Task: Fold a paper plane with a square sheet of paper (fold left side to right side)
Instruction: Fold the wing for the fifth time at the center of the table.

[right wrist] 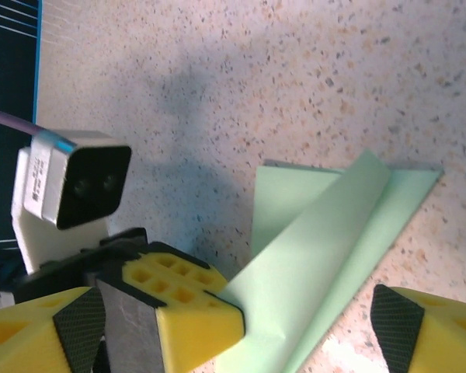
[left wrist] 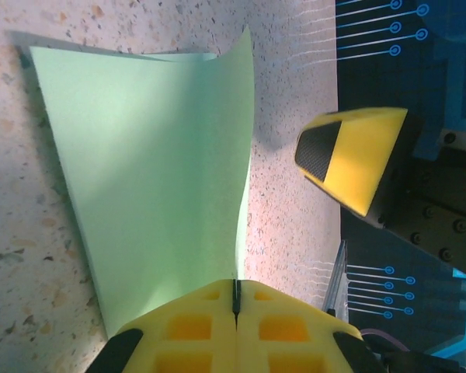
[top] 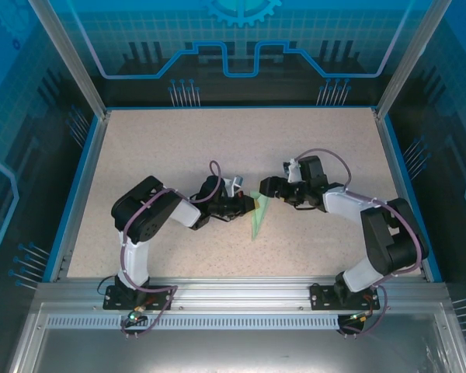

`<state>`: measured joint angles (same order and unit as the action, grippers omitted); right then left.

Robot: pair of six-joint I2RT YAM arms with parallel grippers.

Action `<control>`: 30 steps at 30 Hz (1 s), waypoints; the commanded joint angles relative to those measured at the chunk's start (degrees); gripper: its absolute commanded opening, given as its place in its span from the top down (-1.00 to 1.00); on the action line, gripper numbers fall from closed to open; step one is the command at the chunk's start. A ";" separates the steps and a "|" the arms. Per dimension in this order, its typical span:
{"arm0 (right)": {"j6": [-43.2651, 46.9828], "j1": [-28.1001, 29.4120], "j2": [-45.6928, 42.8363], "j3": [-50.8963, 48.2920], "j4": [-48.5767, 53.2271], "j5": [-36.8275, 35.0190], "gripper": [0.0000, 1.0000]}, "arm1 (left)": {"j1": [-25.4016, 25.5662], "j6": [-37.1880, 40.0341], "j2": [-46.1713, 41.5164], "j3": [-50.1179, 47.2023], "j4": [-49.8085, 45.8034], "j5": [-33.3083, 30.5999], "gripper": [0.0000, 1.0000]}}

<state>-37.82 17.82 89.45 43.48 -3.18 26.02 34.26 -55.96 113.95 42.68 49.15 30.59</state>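
Left end effector (left wrist: 234, 299) has its yellow fingers pressed together on the near edge of the sheet of paper (left wrist: 147, 171), clamping it. The pale green sheet lies near the middle of the speckled surface (top: 179, 148), folded into a narrow shape. Its top layer lifts clear of the surface and its free long edge curls upward, while a lower layer lies flat beneath. Right end effector (top: 269, 187) sits just beside the sheet on the opposite side, with its fingers (right wrist: 431, 330) spread wide apart and gripping nothing. Bare surface stretches away on every side of the two arms, out to the blue rim (top: 78, 186), which is well apart from the paper's edges.
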 commanded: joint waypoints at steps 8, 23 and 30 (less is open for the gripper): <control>-2.16 0.09 6.97 4.89 1.09 0.51 -0.97 | -0.50 2.31 1.01 0.83 -1.21 1.42 1.00; -2.43 1.37 10.54 6.61 -0.21 1.74 -0.97 | -0.60 2.28 1.10 0.79 -1.46 1.40 1.00; -2.25 1.77 11.00 6.61 0.08 1.66 -0.98 | -0.68 2.31 1.19 0.92 -1.45 1.48 1.00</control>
<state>-39.68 18.81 99.37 48.86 -3.07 26.55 34.22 -55.33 113.97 42.68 48.27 30.94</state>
